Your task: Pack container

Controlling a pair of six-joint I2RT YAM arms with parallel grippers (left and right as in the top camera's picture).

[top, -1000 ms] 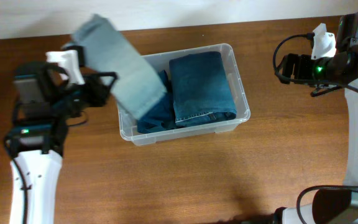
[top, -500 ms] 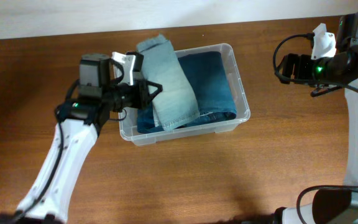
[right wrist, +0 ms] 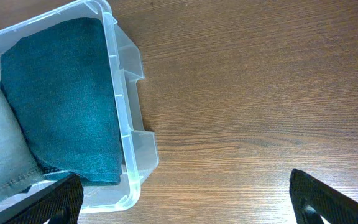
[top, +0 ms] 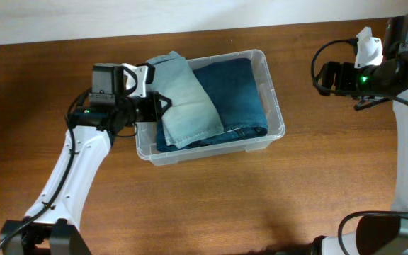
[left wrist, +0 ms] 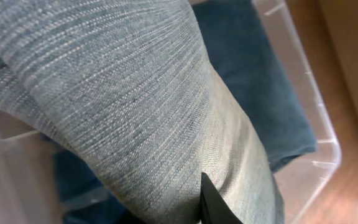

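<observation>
- The left hand (top: 163, 105) reached over the near side wall of the container (top: 211, 151); its fingers were closed on a folded piece of pale blue denim (top: 186, 106), gripping it at the edge nearest the wrist.
- The pale denim stretched away from the left hand's fingertips, lying slantwise across the left half of the container; its far end rested on darker cloth inside.
- From the left wrist camera, the pale denim (left wrist: 104, 93) filled most of the view; only one dark finger (left wrist: 211, 202) showed at the bottom edge, pressed against the fabric.
- A folded piece of dark blue denim (top: 236, 88) lay flat in the container, just beyond the pale piece on the side away from the left hand.
- The container, clear plastic with rounded corners, sat on the brown wooden table (top: 261, 198), directly under and ahead of the left hand; it was well apart from the right hand (top: 319, 76).
- The right hand (right wrist: 184, 180) hung above bare table with its fingers spread wide, holding nothing; the container's corner (right wrist: 129, 106) lay ahead of its left finger.
</observation>
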